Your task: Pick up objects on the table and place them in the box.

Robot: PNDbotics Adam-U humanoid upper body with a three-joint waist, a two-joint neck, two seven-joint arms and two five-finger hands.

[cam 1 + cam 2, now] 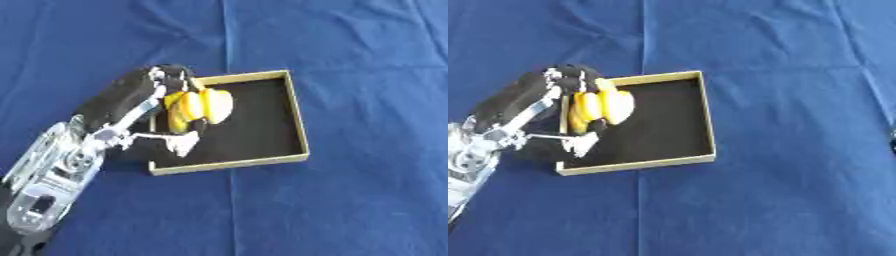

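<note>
A shallow rectangular box (299, 122) with tan walls and a black floor lies on the blue cloth. My left hand (144, 97) reaches in over the box's left wall, its fingers curled round a yellow and cream object (199, 106) made of rounded segments. The object hangs over the left part of the box floor. I cannot tell whether it touches the floor. My right hand shows in neither view.
A blue cloth (350, 200) with soft creases covers the table all around the box. A small dark shape (892, 135) shows at the right edge of the right eye view. My silver left forearm (52, 170) crosses the lower left corner.
</note>
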